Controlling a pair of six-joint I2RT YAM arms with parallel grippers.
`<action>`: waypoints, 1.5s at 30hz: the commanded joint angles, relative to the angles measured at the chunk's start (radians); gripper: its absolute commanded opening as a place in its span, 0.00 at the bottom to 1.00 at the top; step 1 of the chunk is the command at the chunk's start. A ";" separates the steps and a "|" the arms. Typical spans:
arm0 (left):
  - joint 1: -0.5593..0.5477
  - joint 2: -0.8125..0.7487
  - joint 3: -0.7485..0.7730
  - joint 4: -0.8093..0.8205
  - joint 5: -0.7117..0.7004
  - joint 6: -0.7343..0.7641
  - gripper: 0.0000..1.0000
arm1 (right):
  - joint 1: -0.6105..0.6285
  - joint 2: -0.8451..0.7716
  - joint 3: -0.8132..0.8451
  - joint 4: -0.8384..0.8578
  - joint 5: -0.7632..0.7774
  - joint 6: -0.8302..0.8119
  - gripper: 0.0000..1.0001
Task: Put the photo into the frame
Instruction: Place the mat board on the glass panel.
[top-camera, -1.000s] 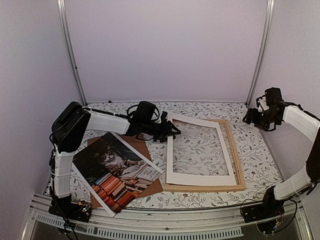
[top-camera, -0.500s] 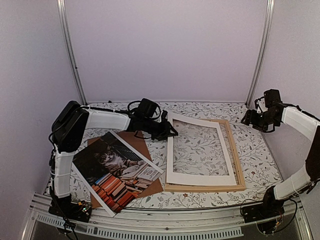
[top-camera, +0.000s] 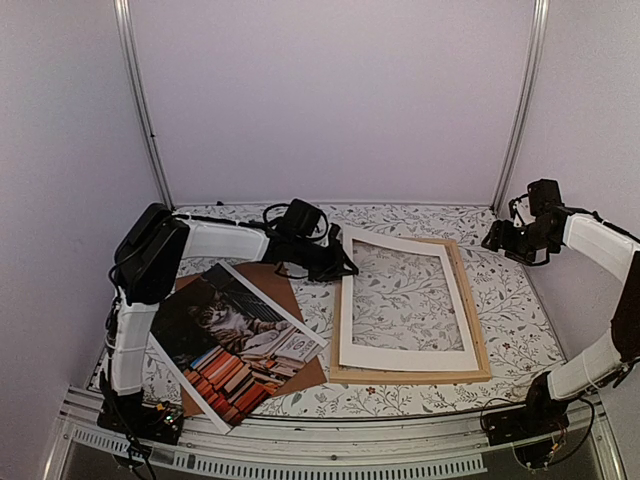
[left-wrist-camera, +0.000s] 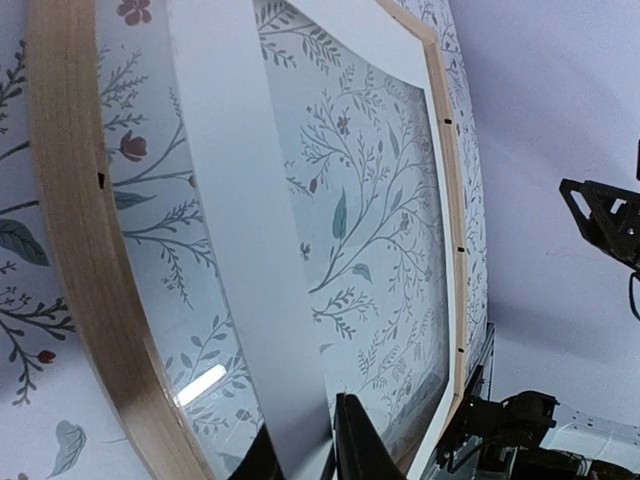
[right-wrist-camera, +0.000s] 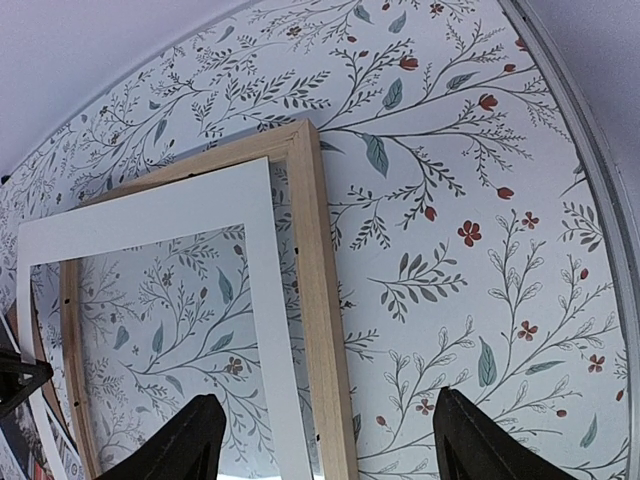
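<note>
one photo (top-camera: 235, 345), one frame (top-camera: 410, 377), one white mat (top-camera: 400, 357), one brown backing board (top-camera: 283, 292); one left claw (top-camera: 343, 263), one right claw (top-camera: 491, 239)

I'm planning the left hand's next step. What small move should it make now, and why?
Probably close the left hand firmly on the white mat before moving it. Its fingers straddle the mat's edge; whether they pinch yet is unclear, and the mat lies skewed on the frame.

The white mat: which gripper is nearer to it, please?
Left. The left gripper pinches the white mat on its left side. The right gripper hangs apart, open, beyond the far right corner of the frame.
</note>
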 joint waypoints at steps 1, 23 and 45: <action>-0.011 0.031 0.043 0.003 0.010 -0.010 0.17 | -0.002 0.003 -0.005 0.011 -0.010 -0.002 0.75; -0.031 0.085 0.095 -0.010 0.006 -0.010 0.22 | -0.002 0.012 -0.027 0.031 -0.027 -0.004 0.76; -0.032 0.051 0.121 -0.130 -0.042 0.085 0.75 | -0.001 0.011 -0.047 0.050 -0.049 -0.005 0.76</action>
